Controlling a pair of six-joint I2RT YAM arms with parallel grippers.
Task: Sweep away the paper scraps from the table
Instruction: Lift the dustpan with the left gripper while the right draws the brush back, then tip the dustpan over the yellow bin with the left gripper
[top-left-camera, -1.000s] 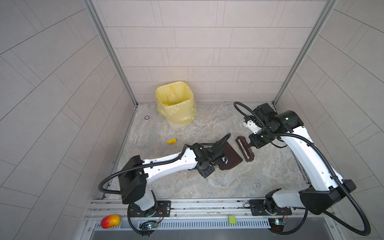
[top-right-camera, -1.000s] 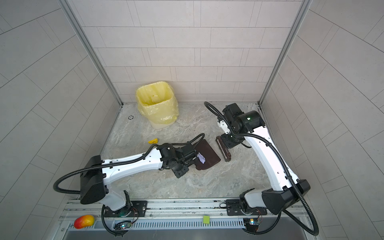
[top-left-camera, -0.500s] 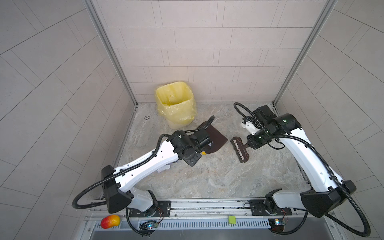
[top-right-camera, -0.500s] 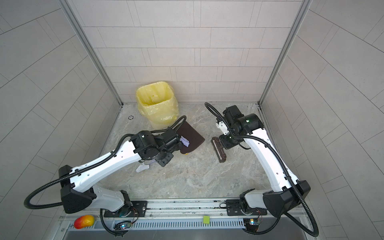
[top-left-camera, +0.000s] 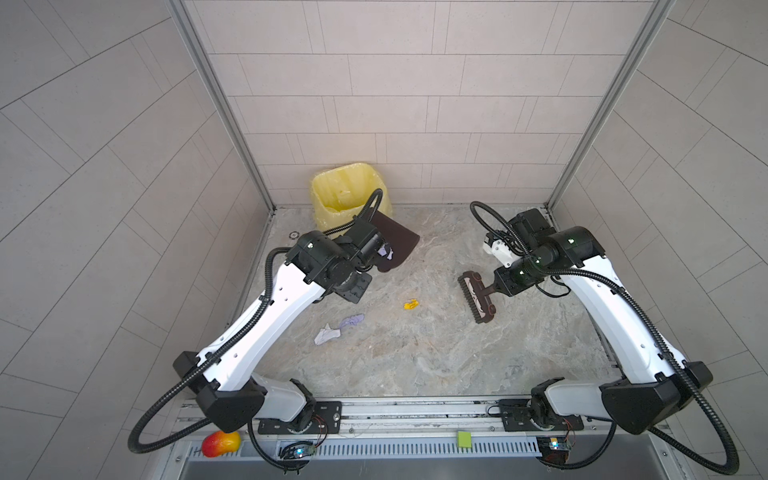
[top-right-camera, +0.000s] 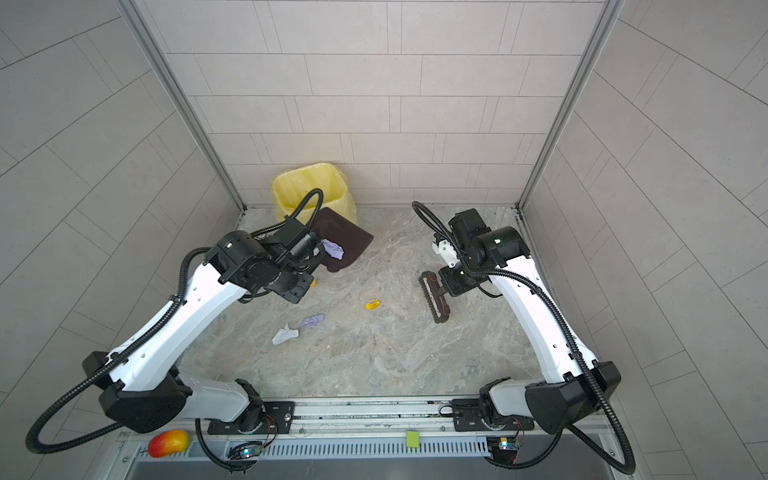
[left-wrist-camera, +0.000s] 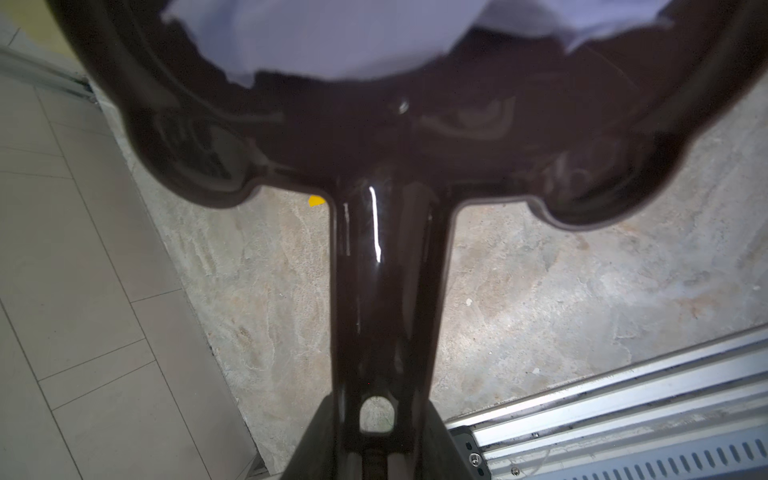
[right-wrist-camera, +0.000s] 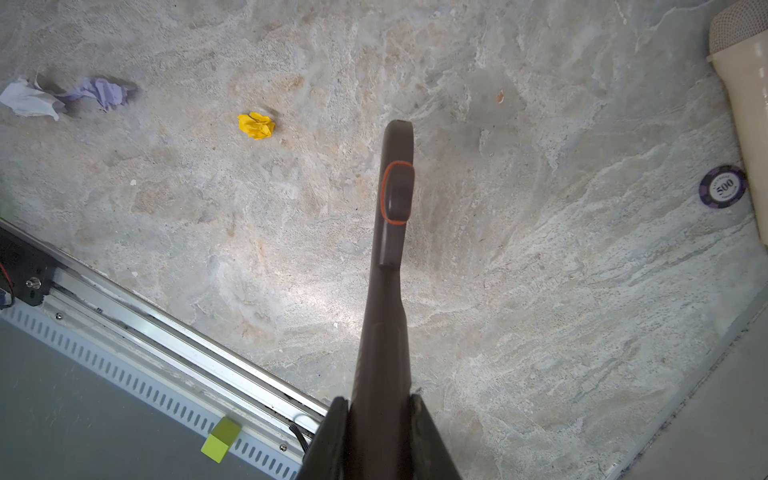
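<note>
Right now this looks like the emptying step. The left hand is gripping the dark dustpan by its handle, holding it raised just beside the yellow bin, with a lilac scrap lying in it. The right hand is clamping the brush by its handle. Four paper scraps are lying loose on the counter: two yellow scraps, the second lilac scrap and the white scrap. Next move is calling for tipping the pan over the bin rim without spilling. The wrist is hiding the pan's rear. I cannot tell the bin contents, or whether the bristles are touching the counter.
</note>
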